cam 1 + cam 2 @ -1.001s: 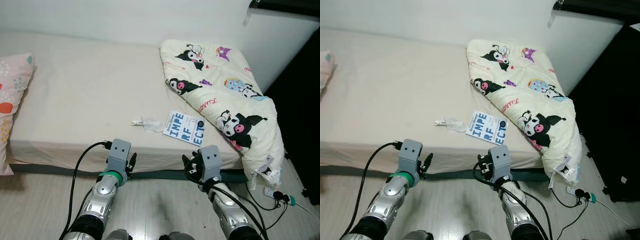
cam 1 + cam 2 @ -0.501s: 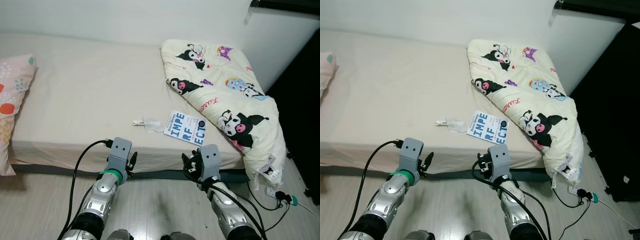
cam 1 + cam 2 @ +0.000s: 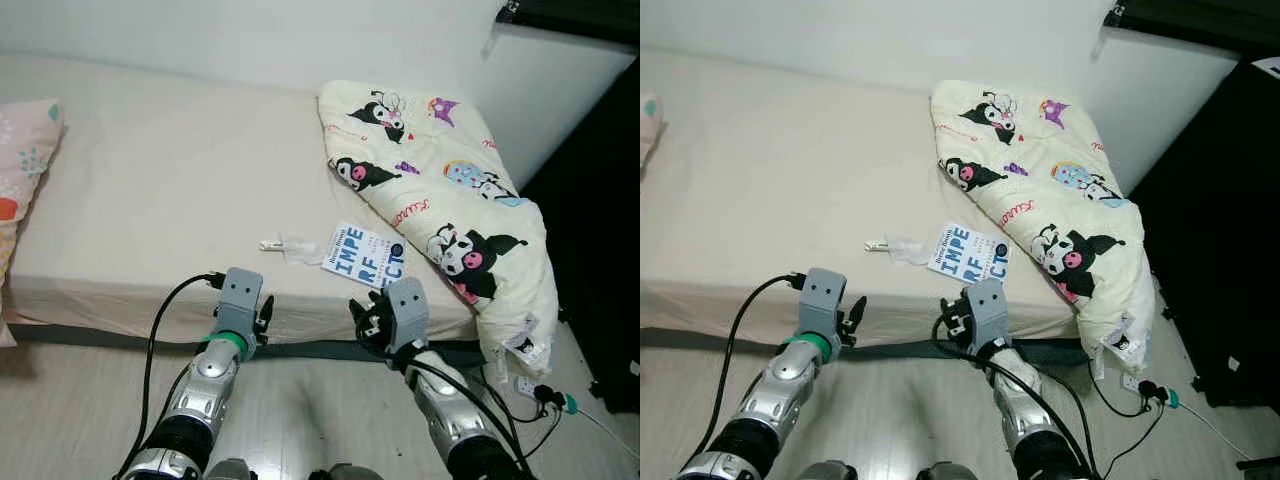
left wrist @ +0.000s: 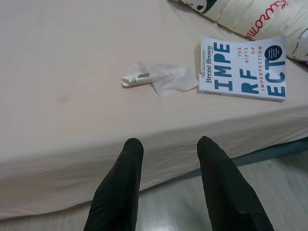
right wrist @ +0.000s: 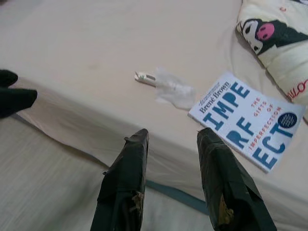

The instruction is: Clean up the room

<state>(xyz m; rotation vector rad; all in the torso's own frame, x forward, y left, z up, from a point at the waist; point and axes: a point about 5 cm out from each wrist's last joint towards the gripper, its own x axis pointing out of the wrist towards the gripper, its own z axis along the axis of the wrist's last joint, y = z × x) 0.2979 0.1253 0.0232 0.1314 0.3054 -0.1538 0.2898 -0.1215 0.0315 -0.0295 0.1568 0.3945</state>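
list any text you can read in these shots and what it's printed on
"Brené Brown": author name along one edge of the book cover, lying on the bed.
"IMPE RF ECT": large blue letters on the book cover.
"THE GIFTS OF IMPERFECTION": small red lettering between the big letters.
Dark round badge on the book: too small to read.
Red script on the cartoon blanket: too blurred to read.
Small white tube beside the book: marking unreadable.

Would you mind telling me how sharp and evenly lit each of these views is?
Left eye view: evenly lit, sharp enough to read the book, dark at the far right edge. Right eye view: much the same. Left wrist view: crisp on the bed, with soft fingers. Right wrist view: slightly softer, no glare.
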